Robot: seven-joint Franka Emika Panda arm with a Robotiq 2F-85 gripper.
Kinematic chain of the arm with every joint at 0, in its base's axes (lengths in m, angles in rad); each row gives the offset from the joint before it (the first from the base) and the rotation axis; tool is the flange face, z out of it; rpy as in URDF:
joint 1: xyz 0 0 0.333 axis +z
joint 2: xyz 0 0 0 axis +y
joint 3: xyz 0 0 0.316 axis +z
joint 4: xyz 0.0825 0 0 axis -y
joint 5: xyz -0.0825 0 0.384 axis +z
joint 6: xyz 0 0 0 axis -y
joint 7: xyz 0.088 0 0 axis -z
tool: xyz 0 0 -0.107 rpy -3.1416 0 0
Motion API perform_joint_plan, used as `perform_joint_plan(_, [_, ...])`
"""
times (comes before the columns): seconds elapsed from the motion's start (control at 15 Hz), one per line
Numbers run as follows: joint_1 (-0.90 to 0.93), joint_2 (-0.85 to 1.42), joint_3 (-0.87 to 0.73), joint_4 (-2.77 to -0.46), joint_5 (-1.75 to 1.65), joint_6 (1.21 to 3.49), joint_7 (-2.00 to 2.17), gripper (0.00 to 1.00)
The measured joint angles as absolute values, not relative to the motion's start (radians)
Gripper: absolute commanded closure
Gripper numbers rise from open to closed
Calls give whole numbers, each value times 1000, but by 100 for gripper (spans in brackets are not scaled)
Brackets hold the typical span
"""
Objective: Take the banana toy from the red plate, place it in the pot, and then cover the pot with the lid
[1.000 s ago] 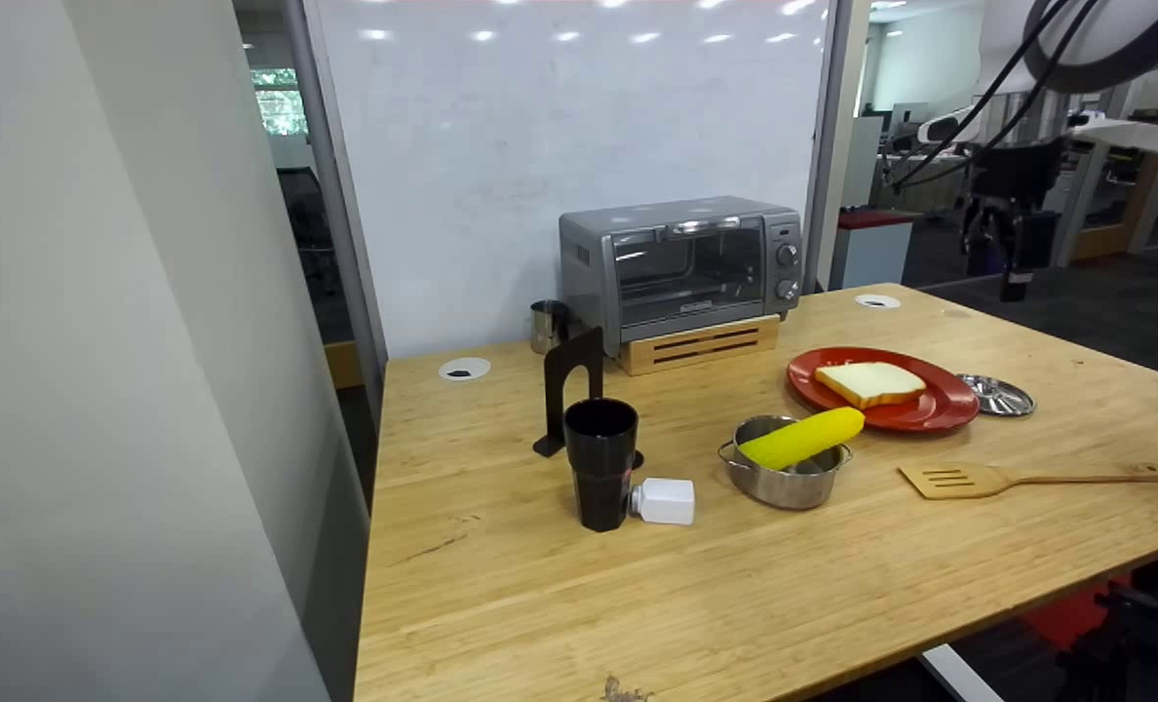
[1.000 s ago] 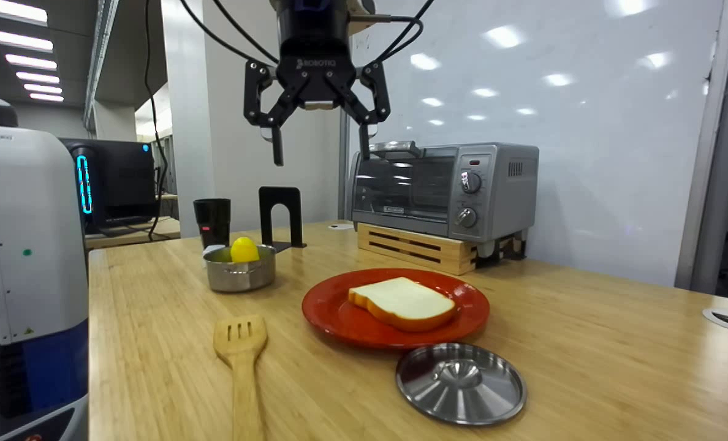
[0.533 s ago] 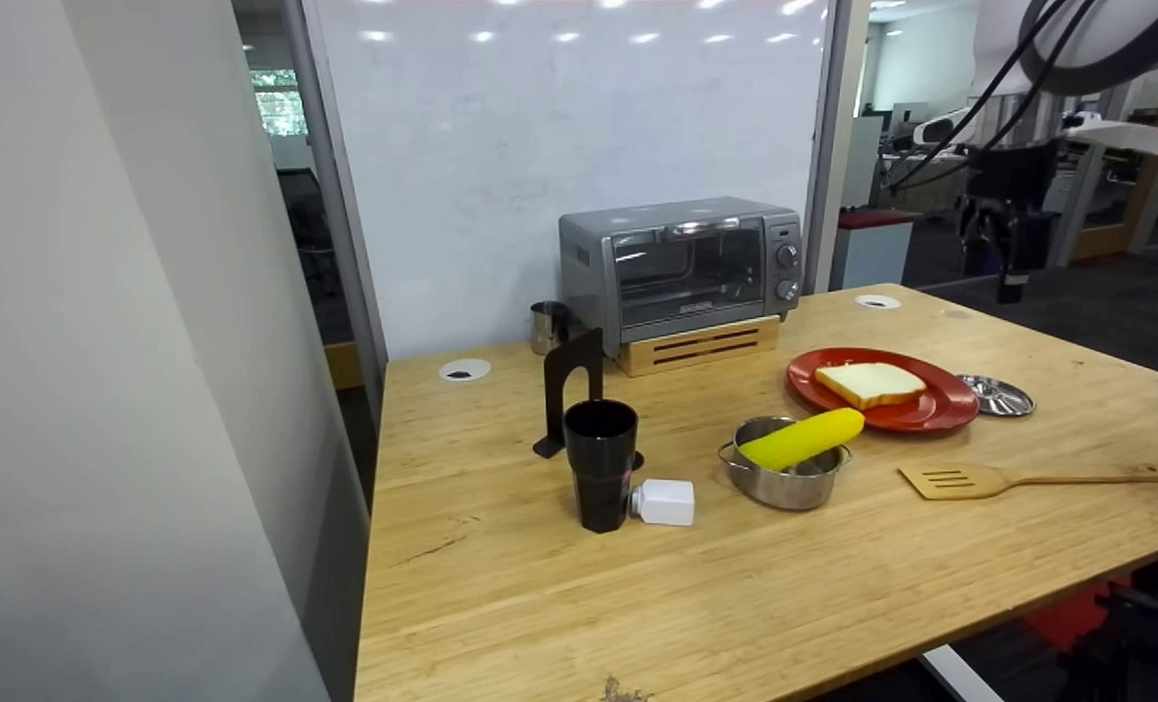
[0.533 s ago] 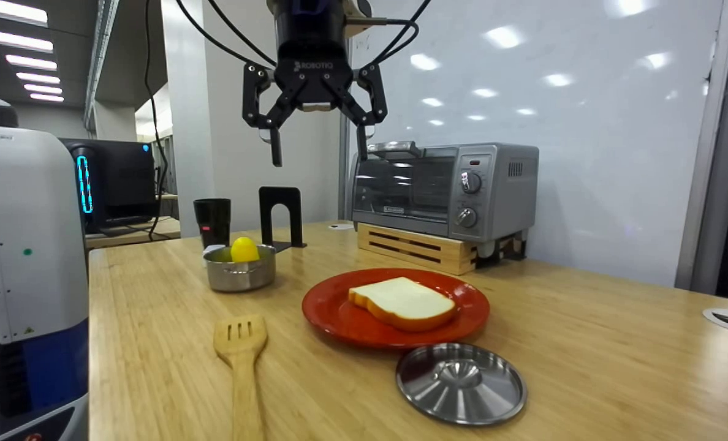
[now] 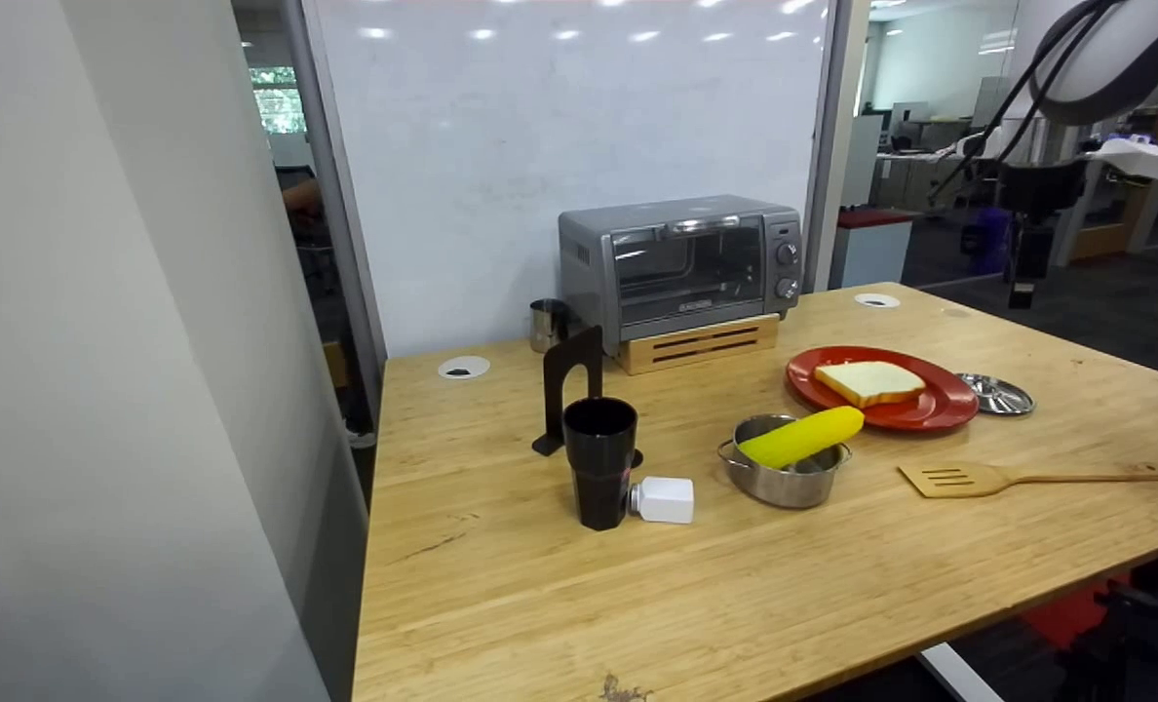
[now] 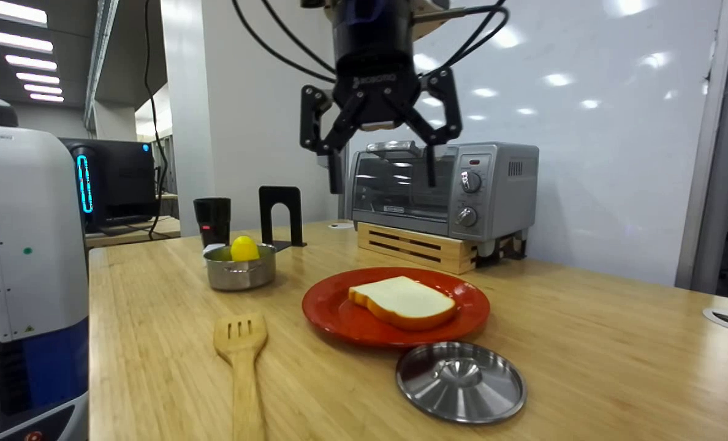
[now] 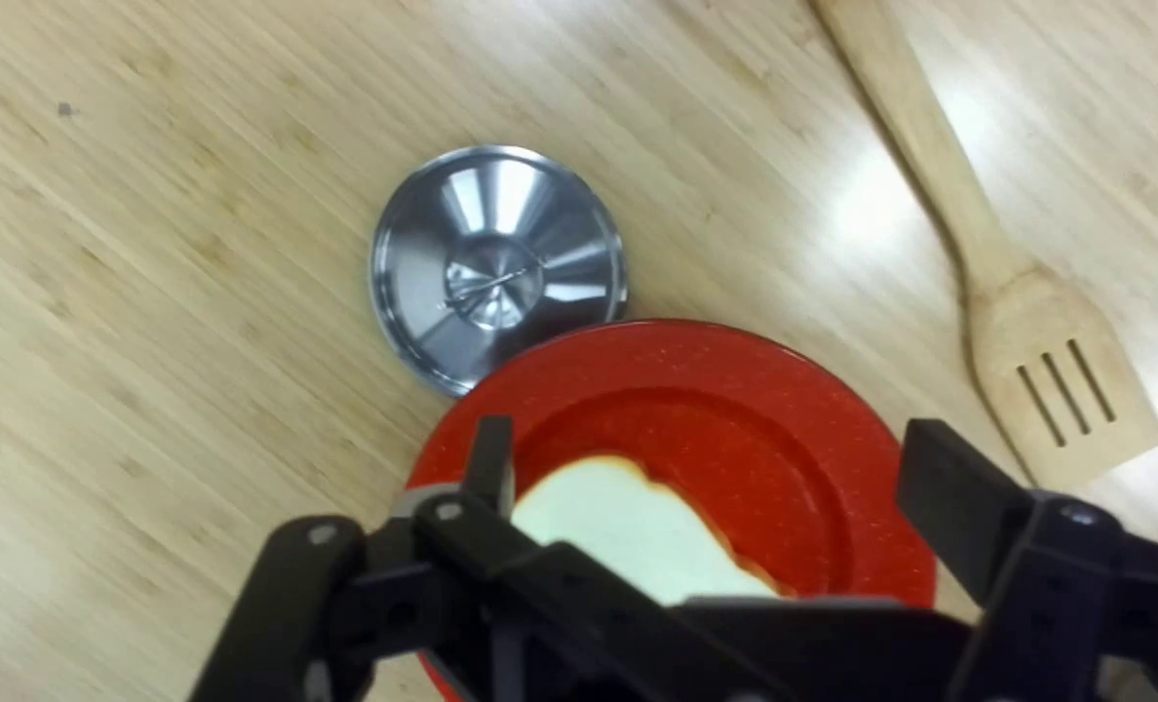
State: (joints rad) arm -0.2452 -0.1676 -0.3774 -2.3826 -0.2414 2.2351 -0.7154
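One wooden tabletop (image 5: pixel 501 604) carries a grey toaster oven (image 6: pixel 447 205) on a slatted stand (image 6: pixel 416 248). Above the tabletop we see the hand (image 6: pixel 383 187), its fingers spread well apart. Next comes the red plate (image 6: pixel 330 312), then the wooden spatula (image 6: pixel 242 358) near it. The pot (image 6: pixel 241 275) stands near the plate; the lid (image 6: pixel 461 389) lies flat, the plate's rim overlapping its edge in the wrist view. We see a black cup (image 5: pixel 600 468) upright near the pot; the banana toy (image 5: pixel 803 437) tilts inside the pot, one end jutting over the rim. A bread slice (image 6: pixel 401 301) occupies the plate; smallest, a white bottle (image 5: pixel 665 500) lies beside the cup.
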Motion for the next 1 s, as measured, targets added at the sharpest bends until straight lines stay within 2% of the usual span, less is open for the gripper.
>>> perform_joint_plan(0.47, [-306,-18,-426,-2347,-58,2399,-575,0])
perform_joint_plan(1.0, [-342,53,-425,-2336,64,2458,-407,0])
